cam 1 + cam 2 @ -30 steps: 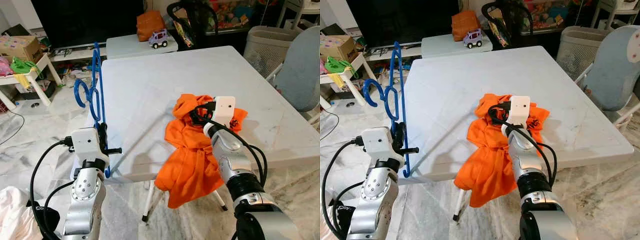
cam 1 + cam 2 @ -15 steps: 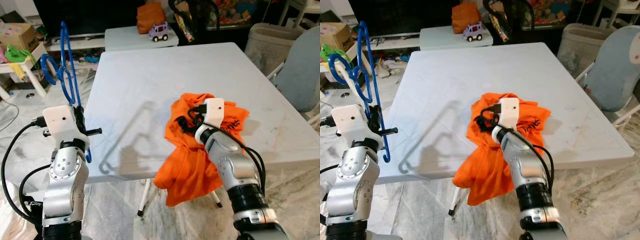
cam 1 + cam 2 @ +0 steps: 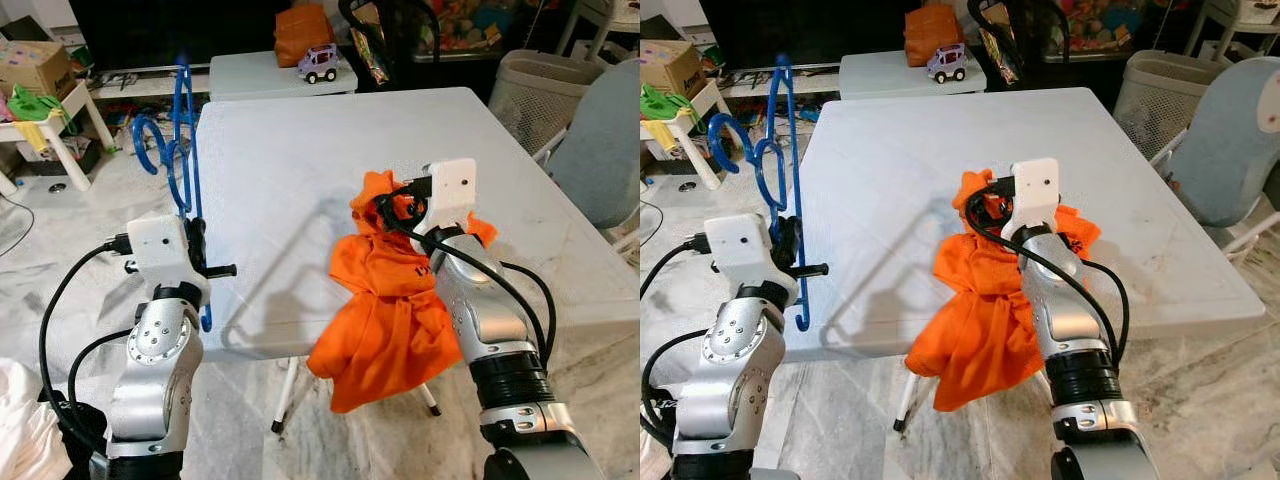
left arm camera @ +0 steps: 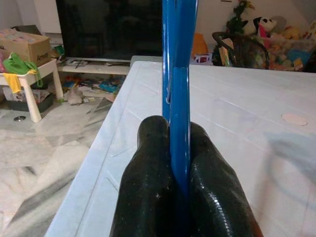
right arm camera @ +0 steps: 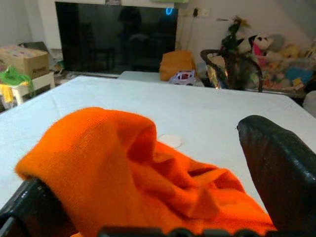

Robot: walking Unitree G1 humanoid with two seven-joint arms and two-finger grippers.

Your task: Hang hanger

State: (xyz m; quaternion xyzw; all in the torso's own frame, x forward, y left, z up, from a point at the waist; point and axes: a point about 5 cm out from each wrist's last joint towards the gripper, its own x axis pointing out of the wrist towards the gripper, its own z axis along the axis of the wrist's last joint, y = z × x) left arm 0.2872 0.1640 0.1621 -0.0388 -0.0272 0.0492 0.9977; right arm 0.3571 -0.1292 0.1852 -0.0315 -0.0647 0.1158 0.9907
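Left eye view: one blue hanger (image 3: 183,160) stands upright beside the surface (image 3: 300,170), hook pointing left, left gripper (image 4: 178,163) jaws clamped on it; right gripper (image 5: 163,197) jaws are open around one orange shirt (image 3: 385,300).

- Bright, even indoor light; eye views sharp.
- Soft shadows of the arms fall on the white table (image 3: 300,170).
- Close black fingers (image 4: 148,197) in the wrist views look slightly soft.
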